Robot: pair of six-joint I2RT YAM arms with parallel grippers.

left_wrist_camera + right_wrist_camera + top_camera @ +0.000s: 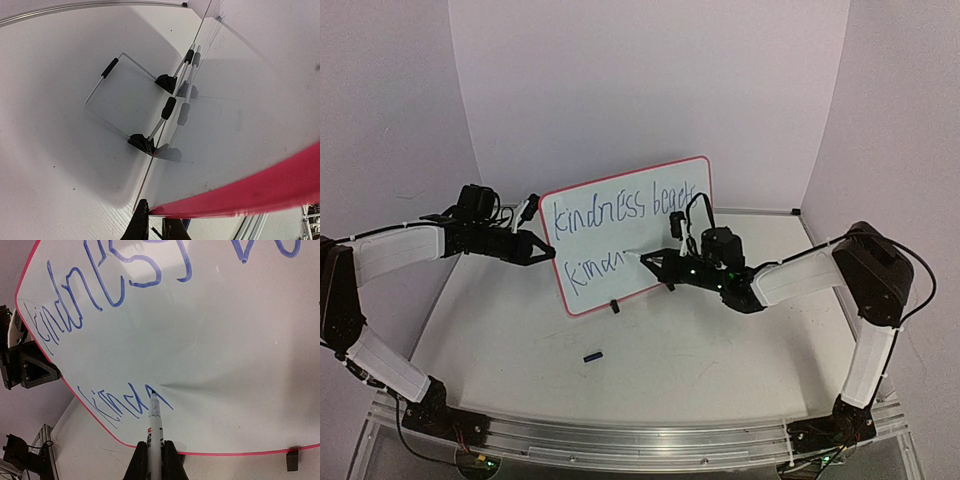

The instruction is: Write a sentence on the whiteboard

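Note:
The whiteboard (620,240) stands tilted on the table, its red rim all round. The sentence (610,212) in blue reads "kindness begets" on the upper line and a shorter "kindn" below. My left gripper (542,250) is shut on the board's left edge; in the left wrist view its jaws (152,214) pinch the red rim (250,192). My right gripper (155,446) is shut on a white marker pen (155,422). The pen's tip touches the whiteboard (225,365) at the end of the lower line of the sentence (125,402).
A small blue pen cap (593,355) lies on the table in front of the board. A wire stand (107,107) with black feet props the board from behind. A metal rail (620,440) runs along the near edge; walls close in behind and on both sides.

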